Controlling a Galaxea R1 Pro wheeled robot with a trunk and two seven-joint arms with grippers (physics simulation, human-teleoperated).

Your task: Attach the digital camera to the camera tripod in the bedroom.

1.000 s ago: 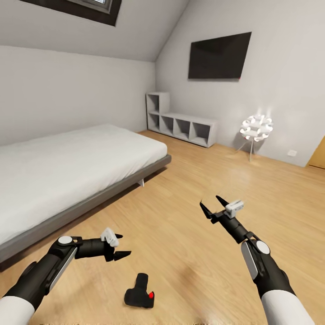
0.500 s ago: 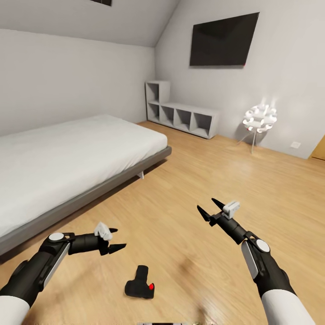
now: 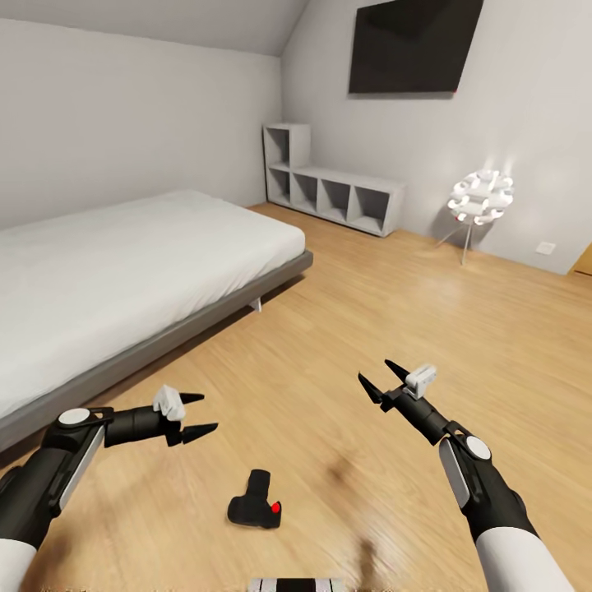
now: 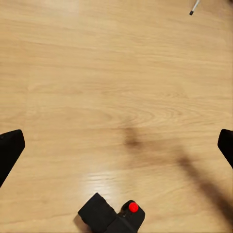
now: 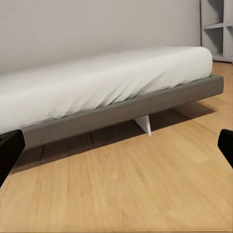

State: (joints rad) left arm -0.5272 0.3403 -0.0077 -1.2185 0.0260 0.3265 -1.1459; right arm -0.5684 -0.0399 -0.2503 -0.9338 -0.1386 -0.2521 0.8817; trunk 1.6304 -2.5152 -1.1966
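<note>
The digital camera point(image 3: 255, 510), a small black block with a round red button, lies on the light wood floor between my arms; it also lies low in the left wrist view point(image 4: 111, 216). My left gripper point(image 3: 205, 413) hovers open a little to the left of it and farther from me, fingers pointing right, nothing between them. Open and empty too, my right gripper point(image 3: 374, 372) hangs over bare floor well to the right of the digital camera. The camera tripod is out of view but for a leg in the top right corner of the left wrist view. This is the bedroom, with a grey-framed white bed point(image 3: 123, 263).
A grey cube shelf point(image 3: 337, 193) and a wall television point(image 3: 411, 49) stand at the far wall, with a white flower-shaped lamp point(image 3: 481, 197) to the right. A thin pale tripod leg with a dark tip point(image 4: 194, 7) crosses one corner of the left wrist view.
The head view has tilted down, so the room sits higher in the picture. My left arm has drawn out to the left, its gripper still open. The right gripper has barely moved.
</note>
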